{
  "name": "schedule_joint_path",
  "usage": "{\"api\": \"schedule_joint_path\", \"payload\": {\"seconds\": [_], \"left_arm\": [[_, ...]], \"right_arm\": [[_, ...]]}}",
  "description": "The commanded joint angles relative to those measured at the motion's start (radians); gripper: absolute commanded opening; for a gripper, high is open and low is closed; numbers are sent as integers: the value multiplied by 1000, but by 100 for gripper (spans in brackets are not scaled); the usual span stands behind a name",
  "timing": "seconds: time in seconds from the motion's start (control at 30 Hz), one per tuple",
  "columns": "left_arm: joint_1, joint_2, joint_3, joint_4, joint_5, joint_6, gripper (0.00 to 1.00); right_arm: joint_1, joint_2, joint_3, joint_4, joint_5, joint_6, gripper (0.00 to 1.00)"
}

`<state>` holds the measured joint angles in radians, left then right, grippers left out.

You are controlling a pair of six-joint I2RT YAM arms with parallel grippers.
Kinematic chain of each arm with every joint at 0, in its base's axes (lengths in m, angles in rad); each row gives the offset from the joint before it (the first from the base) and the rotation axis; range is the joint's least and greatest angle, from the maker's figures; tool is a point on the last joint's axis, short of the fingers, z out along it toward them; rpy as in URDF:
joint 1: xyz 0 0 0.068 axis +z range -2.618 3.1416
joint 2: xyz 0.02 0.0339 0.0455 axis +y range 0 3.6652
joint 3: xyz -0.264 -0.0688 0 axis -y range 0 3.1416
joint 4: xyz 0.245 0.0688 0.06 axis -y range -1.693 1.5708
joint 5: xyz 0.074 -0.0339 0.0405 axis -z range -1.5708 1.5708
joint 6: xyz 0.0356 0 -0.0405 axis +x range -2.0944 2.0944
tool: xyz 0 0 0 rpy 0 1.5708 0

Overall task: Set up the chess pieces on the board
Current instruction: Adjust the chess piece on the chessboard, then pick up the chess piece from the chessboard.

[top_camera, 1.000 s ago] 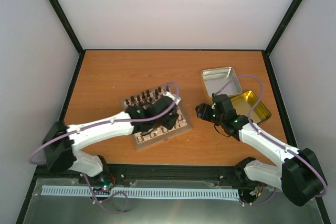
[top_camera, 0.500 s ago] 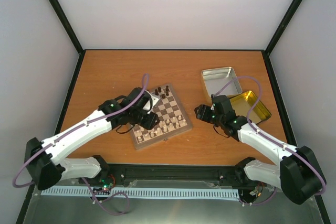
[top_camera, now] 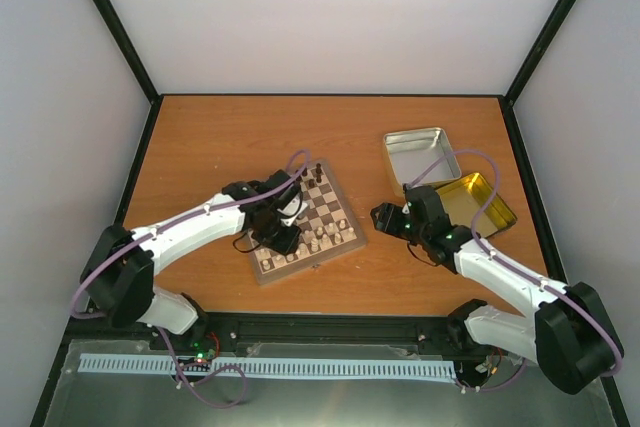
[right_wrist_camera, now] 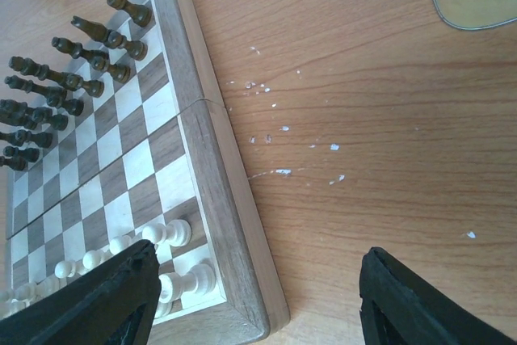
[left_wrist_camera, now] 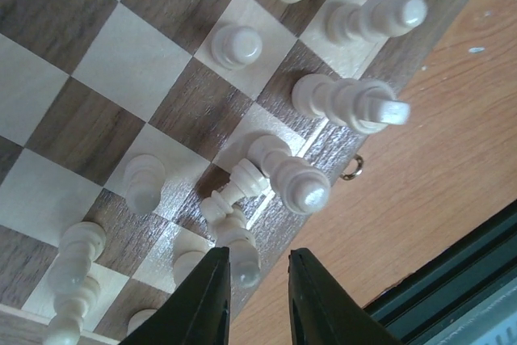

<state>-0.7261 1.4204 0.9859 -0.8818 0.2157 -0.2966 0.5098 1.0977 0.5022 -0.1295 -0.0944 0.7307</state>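
Over the orange bench [top_camera: 200, 137], the left pincer [left_wrist_camera: 258, 254] is hovering narrowed at the edge of the board [left_wrist_camera: 121, 62], a cream chess piece [left_wrist_camera: 239, 241] at its tips, gripped or not I cannot tell, while the wide, empty right pincer [right_wrist_camera: 260, 260] is hovering farther off.

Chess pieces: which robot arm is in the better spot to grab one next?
Left. The left pincer hangs over the cream chess pieces on the board; the right pincer sits open beside it.

Cream chess pieces [left_wrist_camera: 237, 44] cluster along one edge of the board [left_wrist_camera: 129, 62].
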Motion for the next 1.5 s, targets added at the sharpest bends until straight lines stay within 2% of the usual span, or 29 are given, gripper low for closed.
{"api": "schedule_joint_path", "payload": {"seconds": [0.0,0.27,0.53,0.73,0.83,1.1,1.27,1.47], "left_arm": [[9,44,38,-21,13,22,21],[11,91,79,-29,9,29,27],[20,68,102,-25,-28,1,28],[122,-55,22,77,-28,-94,29],[170,-136,-14,125,-32,-130,31],[303,-327,-122,212,-115,-221,36],[333,-443,-205,246,-181,-268,41],[334,-528,-244,242,-233,-285,43]], "right_arm": [[-11,-28,-18,28,-14,8,68],[-10,-32,-37,55,-41,13,68],[6,-85,44,9,-131,-108,66],[164,-88,122,-9,-183,-95,76],[296,-53,168,-28,-102,-74,81],[566,162,343,-138,107,-4,86],[669,311,444,-191,179,64,86],[718,461,544,-200,197,130,86]]}}
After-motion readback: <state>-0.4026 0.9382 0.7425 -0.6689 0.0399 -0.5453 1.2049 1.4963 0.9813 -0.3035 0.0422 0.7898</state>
